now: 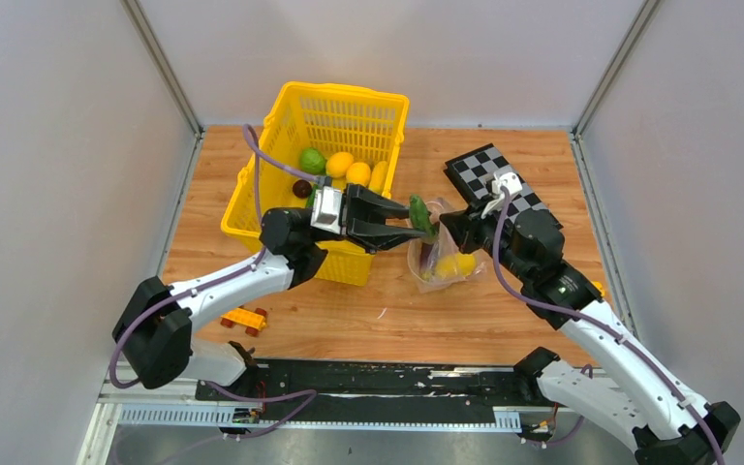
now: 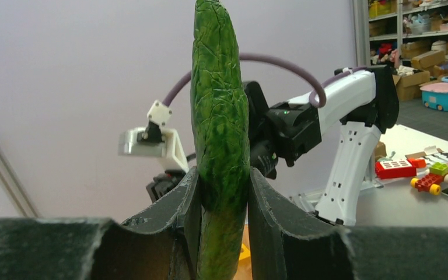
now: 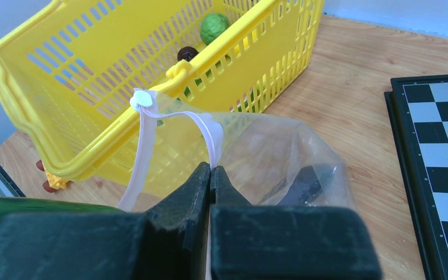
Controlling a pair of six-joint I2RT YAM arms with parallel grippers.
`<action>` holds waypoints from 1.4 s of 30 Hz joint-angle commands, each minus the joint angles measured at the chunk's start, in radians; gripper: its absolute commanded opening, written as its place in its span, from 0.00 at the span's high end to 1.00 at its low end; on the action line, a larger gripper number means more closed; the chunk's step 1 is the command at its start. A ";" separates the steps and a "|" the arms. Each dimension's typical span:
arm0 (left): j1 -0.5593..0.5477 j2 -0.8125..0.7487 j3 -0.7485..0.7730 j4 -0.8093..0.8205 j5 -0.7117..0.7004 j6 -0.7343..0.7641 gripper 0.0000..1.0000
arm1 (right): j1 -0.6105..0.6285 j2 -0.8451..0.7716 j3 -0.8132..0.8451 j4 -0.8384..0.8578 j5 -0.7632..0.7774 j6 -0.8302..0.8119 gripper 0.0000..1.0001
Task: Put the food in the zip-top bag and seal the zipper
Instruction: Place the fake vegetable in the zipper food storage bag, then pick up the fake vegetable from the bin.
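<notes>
My left gripper (image 1: 417, 224) is shut on a long green pod (image 1: 419, 214), held above the open mouth of the clear zip-top bag (image 1: 443, 254). In the left wrist view the pod (image 2: 219, 116) stands upright between the jaws. My right gripper (image 1: 449, 225) is shut on the bag's pale pink zipper strip (image 3: 212, 135) and holds that edge up. The bag (image 3: 280, 160) holds yellow fruits (image 1: 453, 263) and a dark piece (image 3: 306, 184). More food lies in the yellow basket: a green ball (image 1: 312, 160), yellow fruits (image 1: 347, 168) and a dark ball (image 1: 301, 188).
The yellow lattice basket (image 1: 325, 116) stands at the back left, right behind my left gripper. A chequerboard (image 1: 494, 174) lies at the back right under my right arm. An orange toy car (image 1: 243, 320) sits on the table near the left arm.
</notes>
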 commanded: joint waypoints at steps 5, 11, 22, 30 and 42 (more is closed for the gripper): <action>-0.023 -0.021 -0.019 -0.233 -0.030 0.229 0.67 | -0.002 -0.044 0.076 0.010 -0.012 0.027 1.00; -0.085 -0.062 0.036 -0.641 -0.135 0.541 0.59 | -0.003 -0.044 0.087 0.008 -0.024 0.032 1.00; -0.098 -0.075 0.064 -0.787 -0.212 0.667 0.43 | -0.003 -0.068 0.090 0.010 -0.024 0.044 1.00; -0.105 -0.093 0.112 -0.955 -0.244 0.720 0.42 | -0.003 -0.063 0.085 0.008 -0.035 0.047 1.00; -0.110 -0.155 0.232 -1.212 -0.440 0.692 0.27 | -0.003 -0.083 0.078 -0.004 0.013 0.029 1.00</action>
